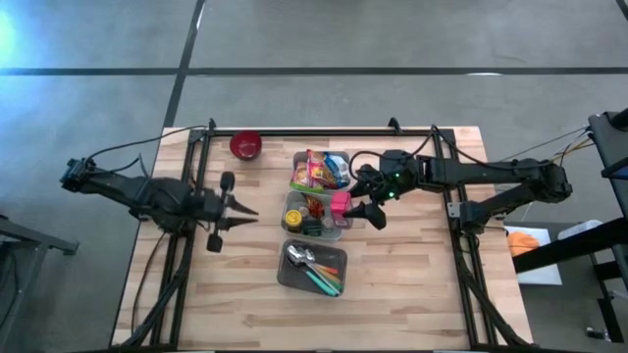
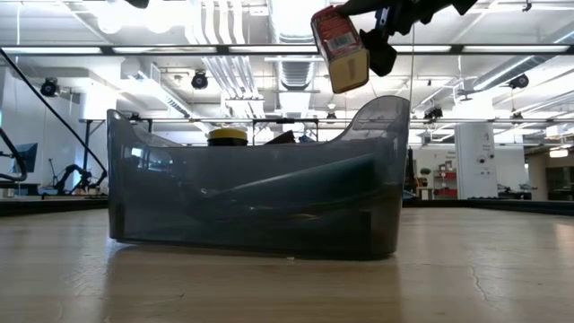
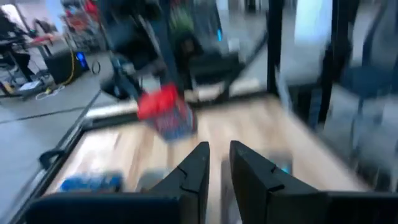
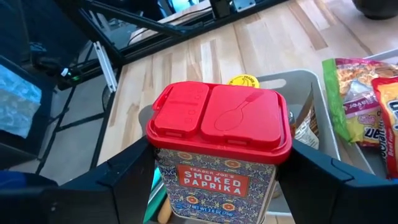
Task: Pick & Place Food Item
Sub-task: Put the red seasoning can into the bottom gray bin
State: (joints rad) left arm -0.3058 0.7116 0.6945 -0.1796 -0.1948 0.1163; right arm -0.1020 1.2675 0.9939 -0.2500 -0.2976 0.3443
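Observation:
A tin of smoked paprika (image 4: 214, 174) with a red lid (image 4: 221, 118) hangs in the air, and my right gripper (image 4: 217, 180) is shut on it. In the high view the tin (image 1: 340, 204) is over the right end of the middle grey bin (image 1: 294, 224). The low view shows the tin (image 2: 341, 49) tilted, high above the bins. My left gripper (image 1: 247, 216) moves at the table's left side, its fingers (image 3: 199, 165) nearly together with nothing between them. My right gripper pinches the tin's two opposite sides (image 4: 157, 168) between its two fingers (image 4: 118, 177), just below the red lid. The fingers come from the table's right side, slanting down. The tin is lifted clear of the bin and tilted, lid end up.
Three grey bins stand in a row down the table's middle: the far one (image 1: 339, 157) holds snack packets, the middle one jars and a yellow cap (image 4: 244, 81), the near one (image 1: 289, 275) cutlery. A red bowl (image 1: 245, 145) sits at the far left.

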